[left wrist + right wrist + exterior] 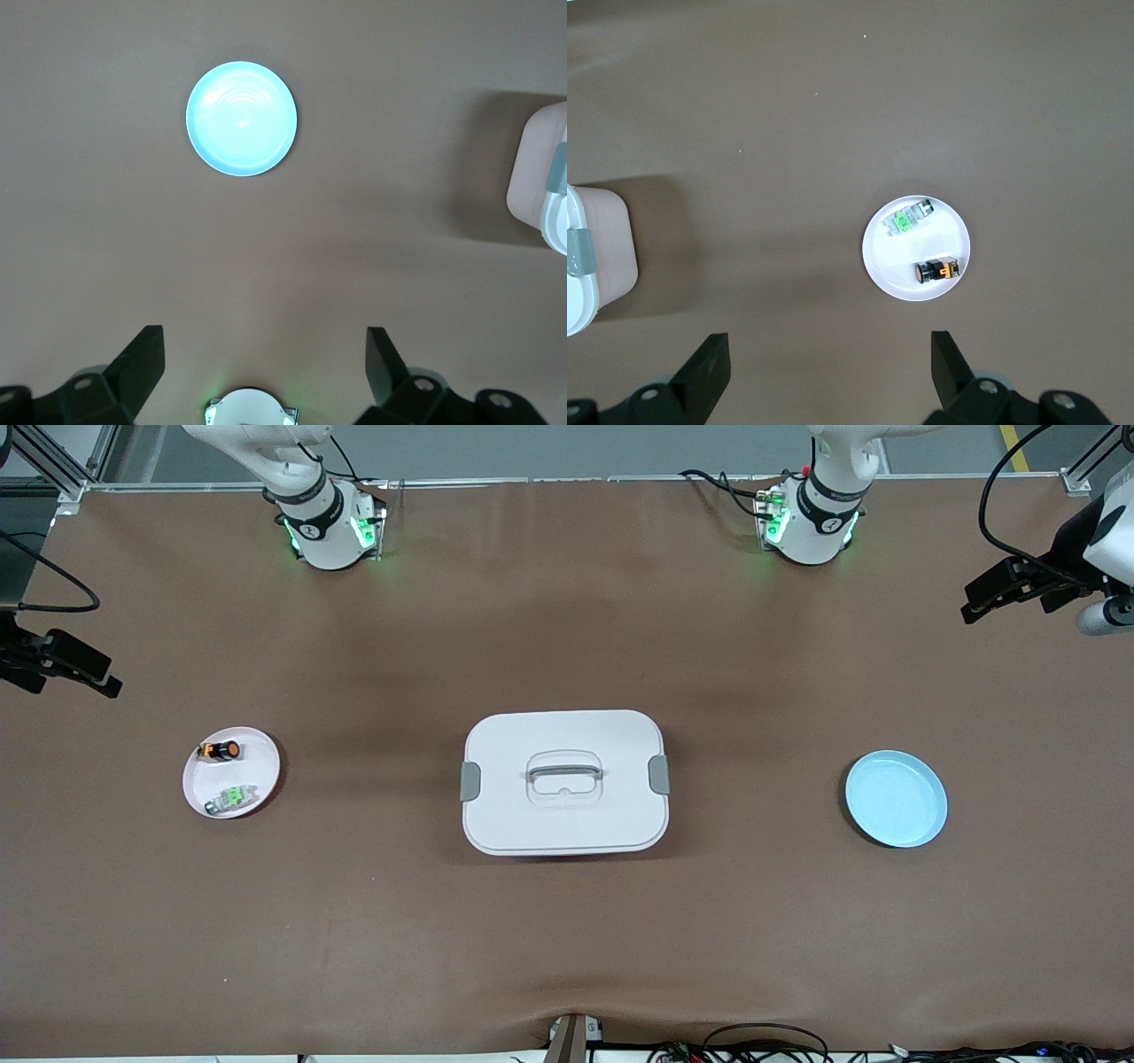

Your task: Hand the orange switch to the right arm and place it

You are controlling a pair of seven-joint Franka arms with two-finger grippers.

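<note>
Front view: Two white robot arms stand at their bases along the top edge of a brown table (567, 921). A white lidded box (564, 781) with a clear handle and grey side clips sits at the table's middle. Toward the right arm's end lies a small white plate (266, 766) bearing two parts: the orange switch (221, 750), a black blocky piece with a round orange button, and, nearer the camera, a grey part with a green top (232, 798). The two lie close together without touching. Toward the left arm's end a light blue plate (896, 798) lies bare. The right gripper (66, 664) is raised over the table's edge at the right arm's end, and the left gripper (1001, 589) is raised over the edge at the left arm's end; both arms wait, away from the plates.

Left wrist view: The left gripper (264, 363) hangs high over bare table, its two black fingers (142, 363) spread wide and holding nothing. The blue plate (241, 119) lies below, with a corner of the white box (540, 186) at the frame's edge.

Right wrist view: The right gripper (831, 367) is likewise spread wide and empty above the table. Below it the white plate (886, 266) carries the orange switch (937, 270) and the green-topped part (909, 216). A corner of the box (598, 257) shows at the edge.
</note>
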